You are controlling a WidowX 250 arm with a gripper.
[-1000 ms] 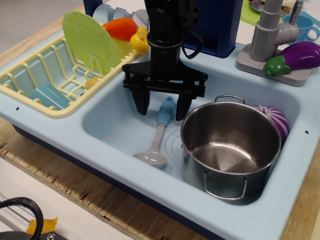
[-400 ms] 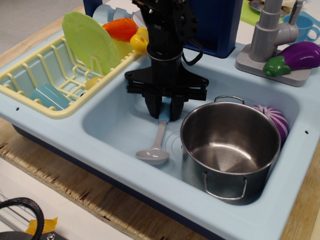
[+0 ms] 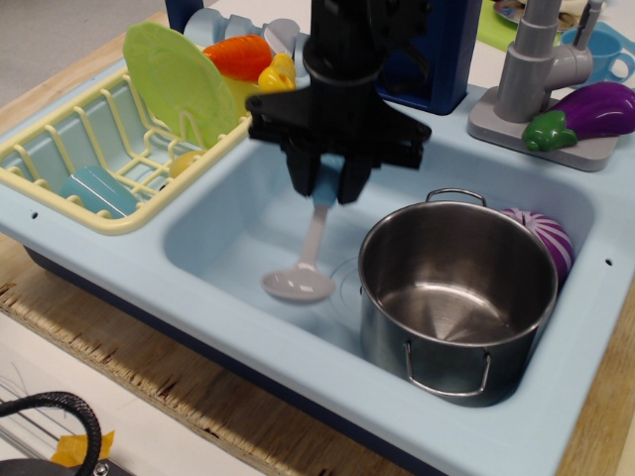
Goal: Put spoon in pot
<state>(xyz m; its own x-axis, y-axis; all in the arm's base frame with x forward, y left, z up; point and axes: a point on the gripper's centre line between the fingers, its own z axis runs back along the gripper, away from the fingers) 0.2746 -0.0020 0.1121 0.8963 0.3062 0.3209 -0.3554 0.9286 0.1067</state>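
Observation:
The spoon point(image 3: 301, 275) hangs with its round grey bowl low over the sink floor and its light blue handle end up between my fingers. My black gripper point(image 3: 326, 186) is shut on that handle, above the middle of the light blue sink point(image 3: 228, 238). The shiny steel pot point(image 3: 456, 293) stands upright in the sink's right half, just right of the spoon. Its inside shows nothing in it. The spoon is left of the pot's rim, not over it.
A yellow dish rack point(image 3: 109, 149) with a green plate point(image 3: 179, 84) sits at the left. A carrot point(image 3: 238, 55) and other toy food lie behind it. A grey faucet point(image 3: 536, 69) and eggplant point(image 3: 590, 109) stand at the back right. A purple-white object point(image 3: 546, 238) lies behind the pot.
My gripper closed on the spoon's blue handle and rose, lifting the spoon off the sink floor. The pot has not moved.

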